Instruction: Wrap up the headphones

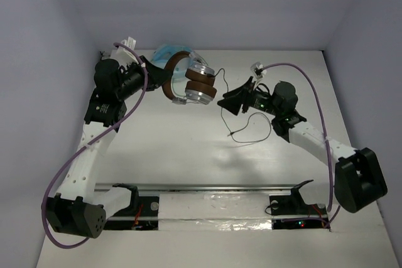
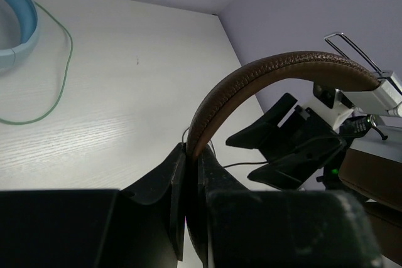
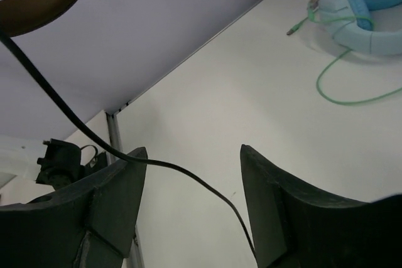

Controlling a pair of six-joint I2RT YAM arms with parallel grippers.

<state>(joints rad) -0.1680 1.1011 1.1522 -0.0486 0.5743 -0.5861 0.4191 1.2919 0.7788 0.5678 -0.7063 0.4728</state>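
Observation:
The headphones have a brown headband, brown pads and silver cups, and are held off the table at the back centre. My left gripper is shut on the headband, which the left wrist view shows pinched between the fingers. The thin black cable hangs from the cups and trails onto the table in a loop. My right gripper is open just right of the cups. In the right wrist view the cable crosses between the gripper's open fingers.
Light blue headphones lie behind the brown pair by the back wall, with a greenish cable; they also show in the left wrist view. Purple walls close in the white table at the back and sides.

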